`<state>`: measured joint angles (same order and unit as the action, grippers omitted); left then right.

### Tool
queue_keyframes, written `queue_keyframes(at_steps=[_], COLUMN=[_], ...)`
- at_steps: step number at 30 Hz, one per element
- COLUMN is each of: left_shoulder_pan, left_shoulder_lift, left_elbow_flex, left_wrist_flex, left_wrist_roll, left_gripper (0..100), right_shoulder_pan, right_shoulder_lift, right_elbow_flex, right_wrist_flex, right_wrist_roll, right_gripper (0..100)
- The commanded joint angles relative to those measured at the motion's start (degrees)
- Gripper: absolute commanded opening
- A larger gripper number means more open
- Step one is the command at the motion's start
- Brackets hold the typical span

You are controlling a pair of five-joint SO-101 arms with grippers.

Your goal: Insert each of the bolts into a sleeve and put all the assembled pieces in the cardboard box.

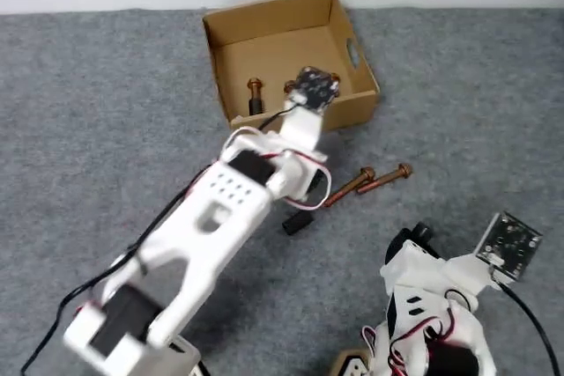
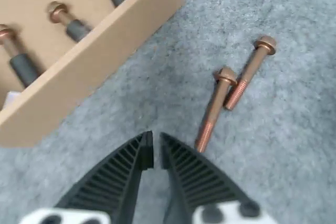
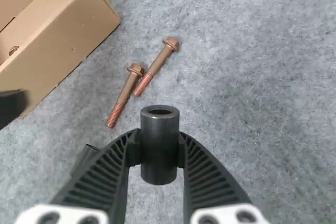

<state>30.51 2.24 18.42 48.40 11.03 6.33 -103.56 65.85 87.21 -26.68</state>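
Right pincer [image 3: 159,146] clamped on dark sleeve [image 3: 159,127]; left pincer [image 2: 156,144] closed, empty, over desk [image 2: 283,171] near two loose bolts [image 2: 214,109] beside cardboard box [image 2: 105,45].

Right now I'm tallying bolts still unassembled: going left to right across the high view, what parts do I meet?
Sleeved bolt → second sleeved bolt, partly hidden → loose sleeve → third sleeved bolt, mostly hidden → loose bolt → second loose bolt → right arm.

The cardboard box [image 1: 264,28] sits at the surface's [image 1: 88,129] far edge with assembled pieces [image 1: 255,94] inside; two bolts [image 1: 351,187] lie just before it.
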Motion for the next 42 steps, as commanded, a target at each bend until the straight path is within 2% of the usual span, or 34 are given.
queue_keyframes(at_steps=[1,4,9,28,35,42], left_shoulder_pan=[1.1,1.8,3.8,3.8,4.7,4.7], left_shoulder_lift=[6.8,13.1,24.8,64.4,72.6,74.9], left_elbow_flex=[-9.0,-15.6,-29.1,-89.9,-103.8,-106.2], left_wrist_flex=[-1.2,1.0,9.3,37.5,44.0,47.1], left_wrist_roll=[-0.6,-0.6,-4.4,-4.7,-6.7,-8.2], left_gripper=[18,19,19,19,19,16], right_shoulder_pan=[0.0,0.0,0.0,-0.1,-0.1,-0.1], right_shoulder_lift=[-0.3,-0.3,-0.4,-0.4,-0.4,-0.4], right_elbow_flex=[-0.4,-0.4,-0.3,0.1,0.3,0.3], right_wrist_flex=[-1.2,-1.2,-1.3,-1.4,-1.5,-1.5], right_wrist_roll=[-0.7,-0.7,-0.7,-0.7,-0.7,-0.7], right_gripper=[0.8,0.8,0.8,0.8,0.8,0.8])
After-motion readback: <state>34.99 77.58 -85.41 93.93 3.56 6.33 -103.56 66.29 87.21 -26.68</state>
